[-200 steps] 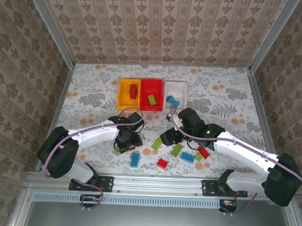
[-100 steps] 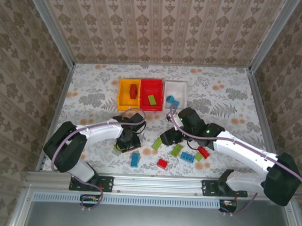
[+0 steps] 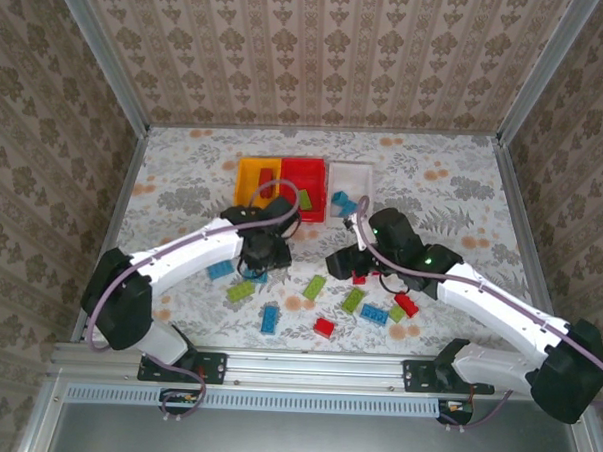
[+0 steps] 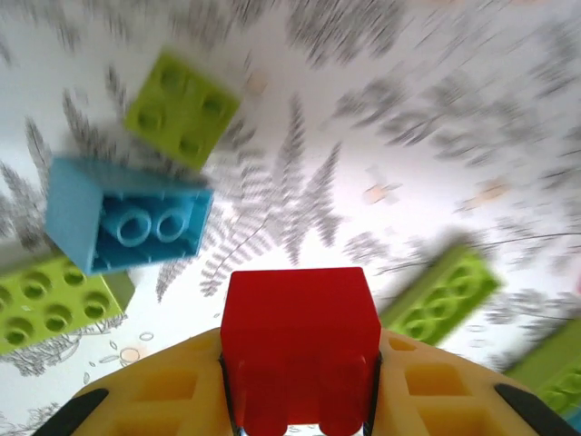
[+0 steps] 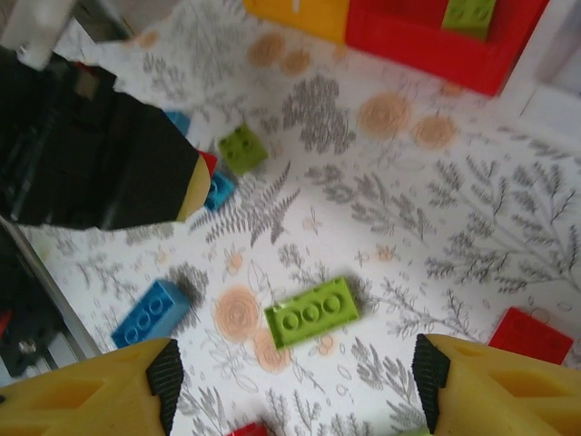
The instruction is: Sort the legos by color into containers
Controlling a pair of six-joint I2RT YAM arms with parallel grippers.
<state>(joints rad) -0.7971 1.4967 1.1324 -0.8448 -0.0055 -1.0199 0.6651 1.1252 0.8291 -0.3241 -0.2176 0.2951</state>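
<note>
Red lego (image 4: 300,350) between left fingers (image 4: 154,395)

I see free table (image 3: 173,195) on the left of the bins (image 3: 314,163) and also on their right. Before them, loose bricks (image 3: 314,287) lie scattered across the middle, and the left arm (image 3: 190,249) crosses near the yellow bin (image 3: 241,183).
</note>
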